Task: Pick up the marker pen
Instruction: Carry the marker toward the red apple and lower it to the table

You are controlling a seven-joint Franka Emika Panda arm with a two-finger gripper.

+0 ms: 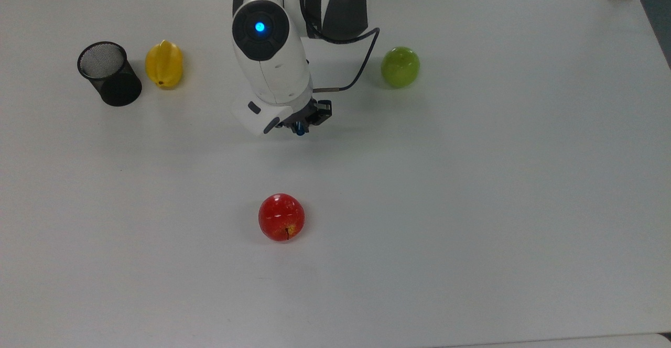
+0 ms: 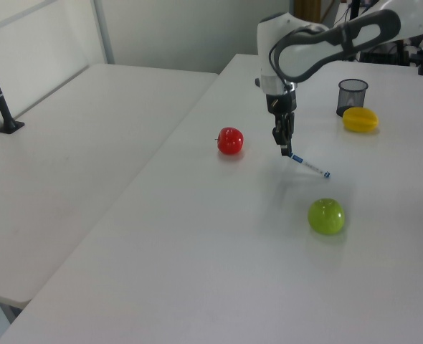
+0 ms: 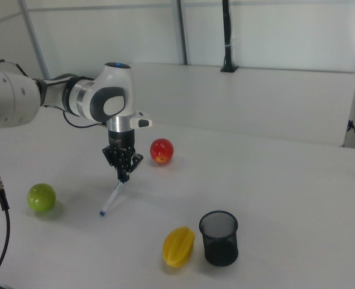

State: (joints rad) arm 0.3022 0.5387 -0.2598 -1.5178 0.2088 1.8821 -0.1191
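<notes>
My gripper is shut on the blue-capped end of the marker pen. The white barrel slants down from the fingers, and its blue end band is at or just above the tabletop. In the top view the arm covers most of the pen, and a blue tip peeks out below the hand. The pen hangs between the red apple and the green apple.
A black mesh cup stands at the top view's left, with a yellow starfruit beside it. The white table stretches wide around them. A second white table adjoins it.
</notes>
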